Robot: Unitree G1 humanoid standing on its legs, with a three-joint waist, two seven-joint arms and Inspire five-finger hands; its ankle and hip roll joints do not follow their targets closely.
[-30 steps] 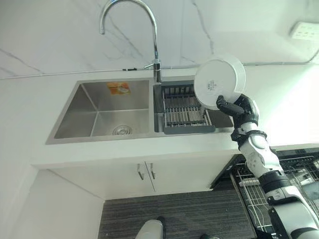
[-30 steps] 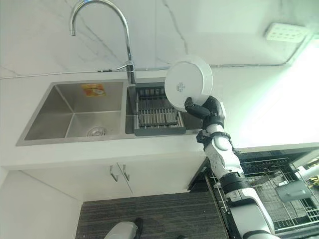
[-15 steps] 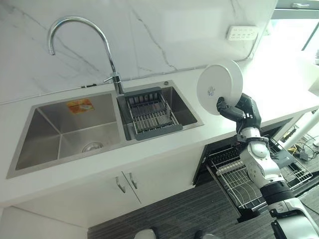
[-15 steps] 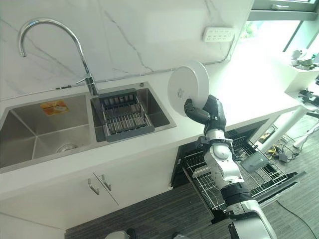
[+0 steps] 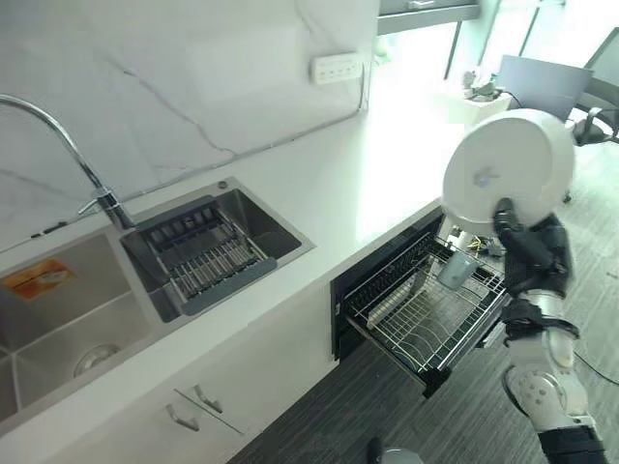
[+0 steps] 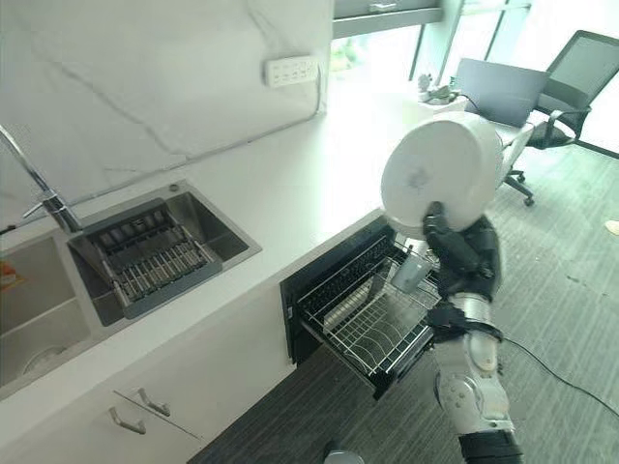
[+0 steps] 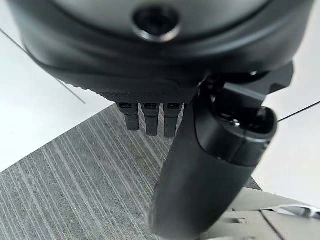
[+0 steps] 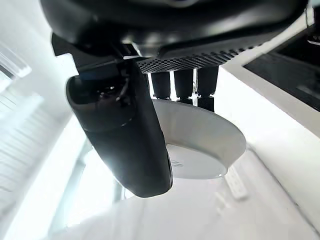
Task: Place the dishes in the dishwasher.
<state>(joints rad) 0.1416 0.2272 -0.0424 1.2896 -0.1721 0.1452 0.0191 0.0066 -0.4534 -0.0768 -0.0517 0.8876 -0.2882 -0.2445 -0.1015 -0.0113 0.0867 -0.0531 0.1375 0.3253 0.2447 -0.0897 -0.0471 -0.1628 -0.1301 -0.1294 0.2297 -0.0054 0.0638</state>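
Layout, head views. White stone counter (image 5: 387, 164) runs from lower left to upper right of frame; marbled wall panel (image 5: 174, 68) stands behind it, with a white socket strip (image 5: 336, 68) on the panel at upper centre. Steel double sink (image 5: 58, 329) sits in the counter at left; dark slatted drain rack (image 5: 198, 266) rests in its right basin, chrome arched tap (image 5: 68, 155) behind, between the basins. White cabinet doors (image 5: 193, 411) below the sink. Right of them, the wire dishwasher rack (image 5: 421, 314) is pulled out over the grey striped floor (image 6: 290, 416), a grey cup (image 5: 456, 271) in its far right part. Round white plate (image 5: 508, 164) is held upright above the rack, at right of frame, right hand (image 5: 527, 242) at its lower edge. Grey office chair (image 6: 571, 68) at upper right.
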